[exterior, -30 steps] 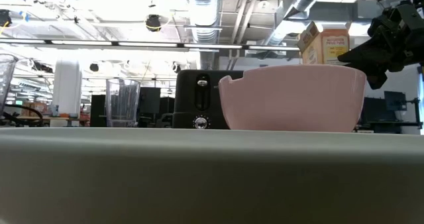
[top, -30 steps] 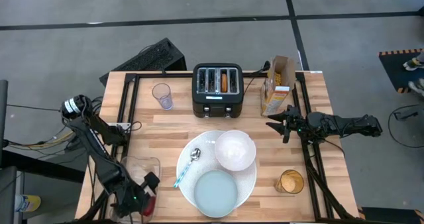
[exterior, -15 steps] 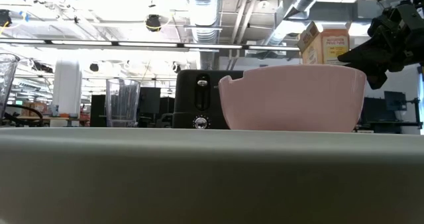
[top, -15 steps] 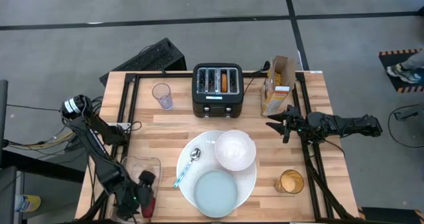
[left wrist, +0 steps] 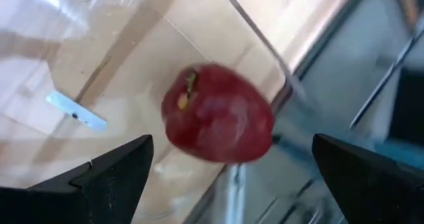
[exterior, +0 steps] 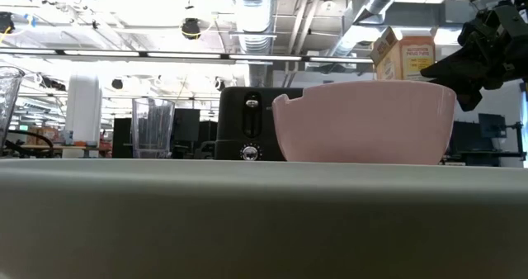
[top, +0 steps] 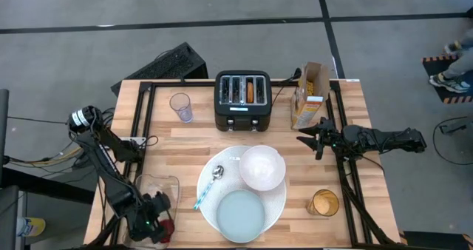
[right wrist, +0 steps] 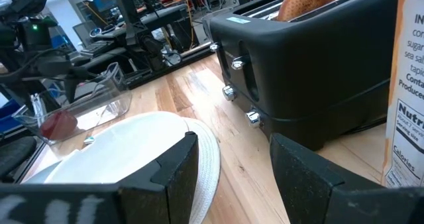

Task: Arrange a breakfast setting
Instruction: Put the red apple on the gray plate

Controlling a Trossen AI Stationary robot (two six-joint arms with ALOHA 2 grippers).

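i see the small red apple (left wrist: 218,113) in the clear tub (top: 150,188), between my left tool's (top: 157,222) released fingers (left wrist: 109,168), untouched.

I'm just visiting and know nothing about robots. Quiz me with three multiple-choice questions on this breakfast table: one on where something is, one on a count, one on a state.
1. Where is the red apple?
A. In the white bowl
B. In the clear container at the table's near left corner
C. On the toaster

2. How many slots does the toaster have?
A. Two
B. Four
C. Six

3. How are the left gripper's fingers?
A. Open, apart on either side of the apple
C. Shut on a spoon
B. Shut on the apple

Answers:
1. B, the apple lies inside the clear container.
2. B, the overhead view shows four slots, with the bagel in one.
3. A, the left wrist view shows both fingers spread wide, not touching the apple.
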